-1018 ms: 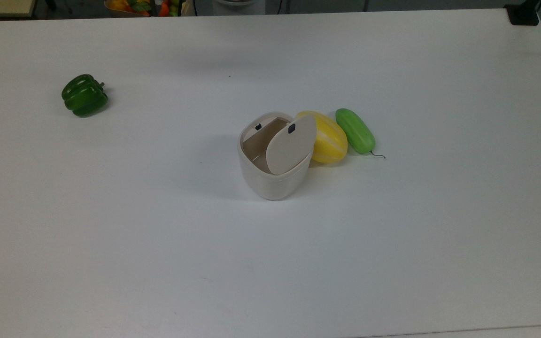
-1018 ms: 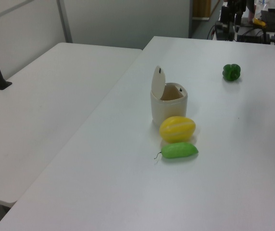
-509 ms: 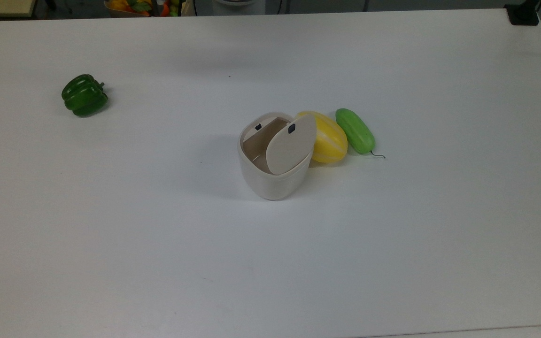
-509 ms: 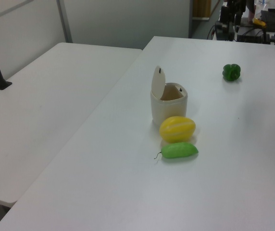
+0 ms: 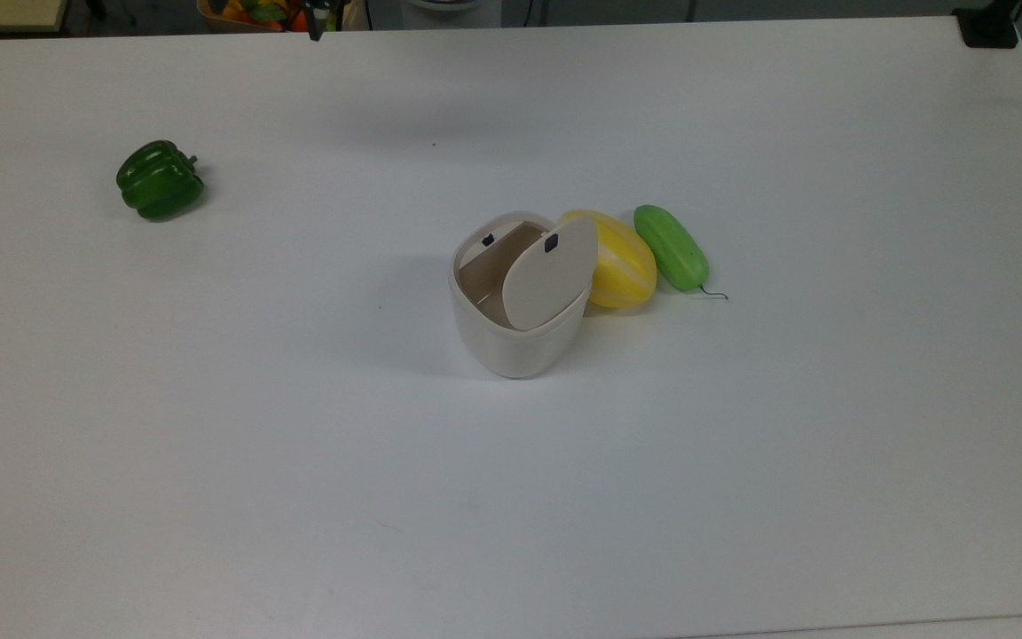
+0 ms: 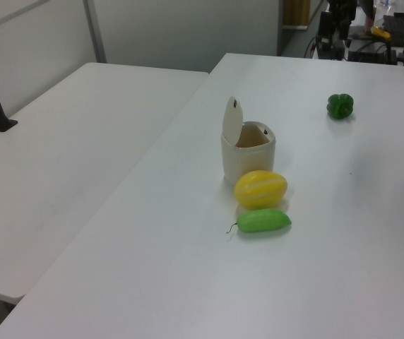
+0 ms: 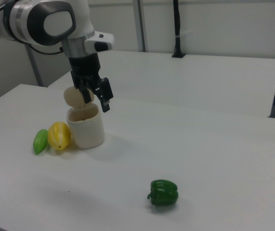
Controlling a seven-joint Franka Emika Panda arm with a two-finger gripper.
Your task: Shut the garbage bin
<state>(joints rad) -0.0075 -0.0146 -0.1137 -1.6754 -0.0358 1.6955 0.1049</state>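
One change stands out against half a second ago: a dark tip (image 5: pixel 317 25) now pokes in at the upper edge of the top view, well apart from the garbage bin (image 5: pixel 515 342), where there was none before. Nothing on the white table (image 5: pixel 742 461) has moved since then. The garbage bin stands upright near the middle of the table, and its lid (image 5: pixel 551 284) is raised almost on end from the hinge on the side facing the yellow melon (image 5: pixel 628 266), so the mouth is open. Inside the bin the top view shows plain beige walls and a bit of floor. The melon lies touching the bin on the top view's right, and the green cucumber (image 5: pixel 672 248) lies just beside the melon, on its side away from the bin. The green pepper (image 5: pixel 159 180) sits well apart from the bin, toward the top view's left. In the right view the gripper (image 7: pixel 95 98) hangs above table level, overlapping the raised lid in that picture; its two black fingers (image 7: pixel 105 98) are spread with a clear gap and hold nothing.
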